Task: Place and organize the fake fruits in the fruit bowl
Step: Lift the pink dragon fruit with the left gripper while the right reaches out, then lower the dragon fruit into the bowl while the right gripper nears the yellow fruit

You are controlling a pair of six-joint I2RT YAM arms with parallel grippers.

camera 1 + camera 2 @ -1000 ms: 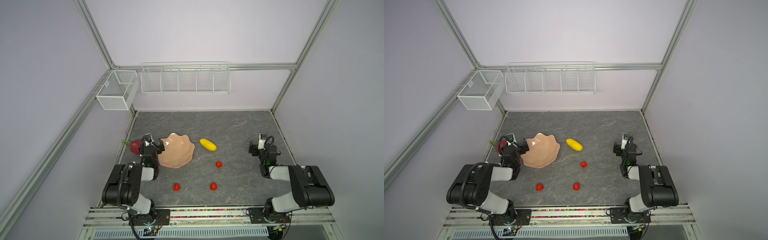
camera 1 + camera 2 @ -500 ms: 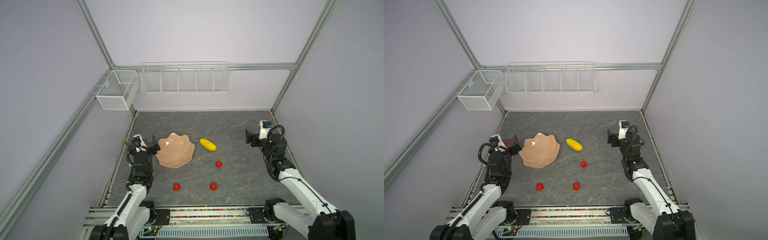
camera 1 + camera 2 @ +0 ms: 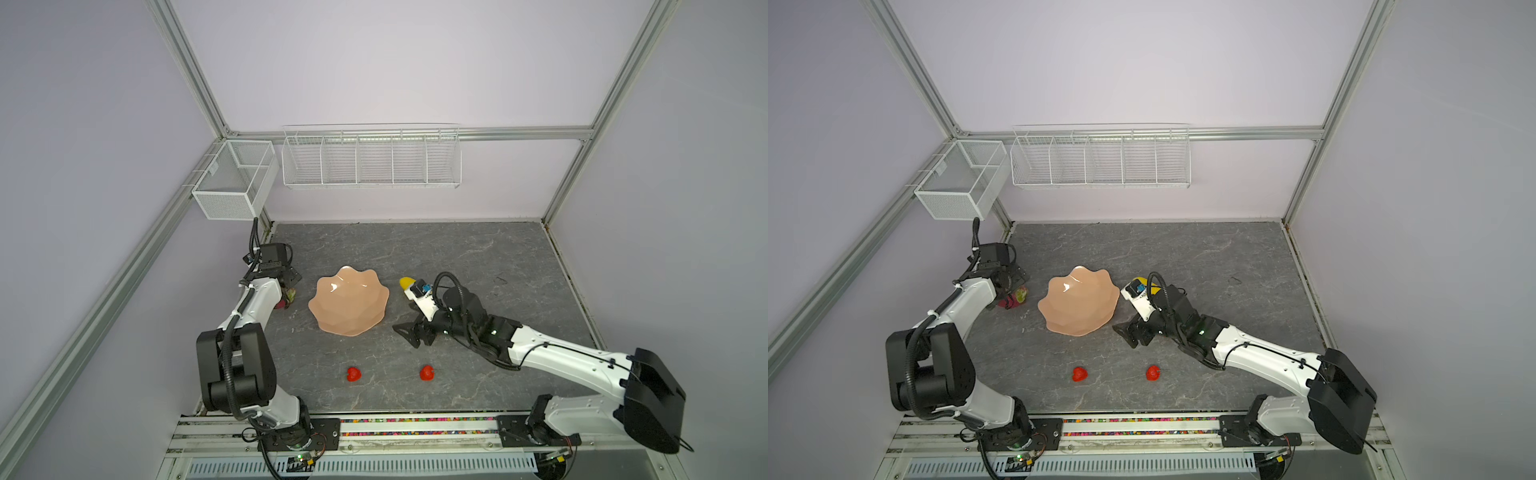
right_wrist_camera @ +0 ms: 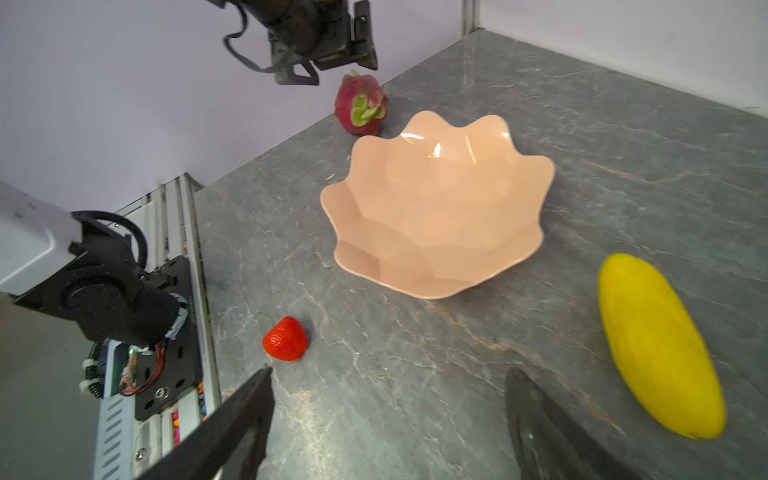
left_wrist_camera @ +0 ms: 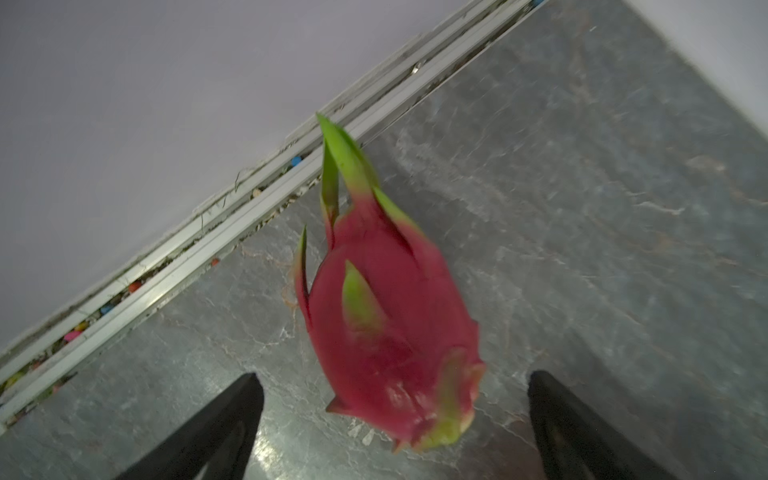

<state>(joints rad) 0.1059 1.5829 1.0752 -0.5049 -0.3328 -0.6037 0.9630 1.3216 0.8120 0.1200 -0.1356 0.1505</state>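
Nearest, the left strawberry (image 3: pixel 353 374) and the right strawberry (image 3: pixel 427 372) lie outside the right gripper's (image 3: pixel 406 336) jaws, which stand wide apart and empty. Beyond its fingertips sits the empty fruit bowl (image 3: pixel 349 301), with the yellow fruit (image 4: pixel 660 349) outside one finger. Farther off, the left gripper (image 5: pixel 395 399) gapes over the dragon fruit (image 5: pixel 386 316), which lies untouched below the gap.
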